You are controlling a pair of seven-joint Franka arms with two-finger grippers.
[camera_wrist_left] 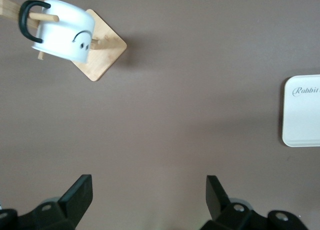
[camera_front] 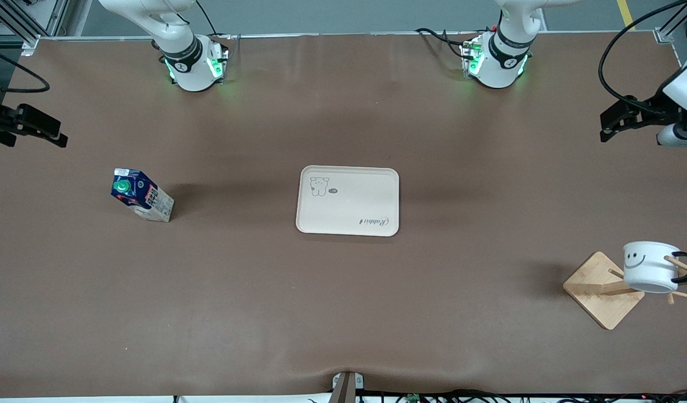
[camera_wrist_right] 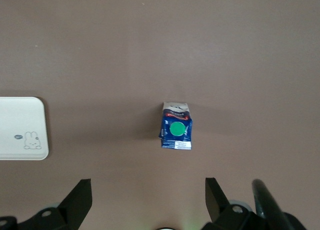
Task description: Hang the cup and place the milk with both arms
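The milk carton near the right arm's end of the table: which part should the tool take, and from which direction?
Probably the straight whitish lower body of the milk carton, below the sloping blue top with its green cap. It stands upright with free table around it, so come from above, one finger on each flat side. The right tool is open.

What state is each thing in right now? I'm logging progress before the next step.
cup: hanging by its handle on the wooden rack.
milk: standing upright on the table, not on the tray.
tray: empty.
left gripper: open, holding nothing.
right gripper: open, holding nothing.
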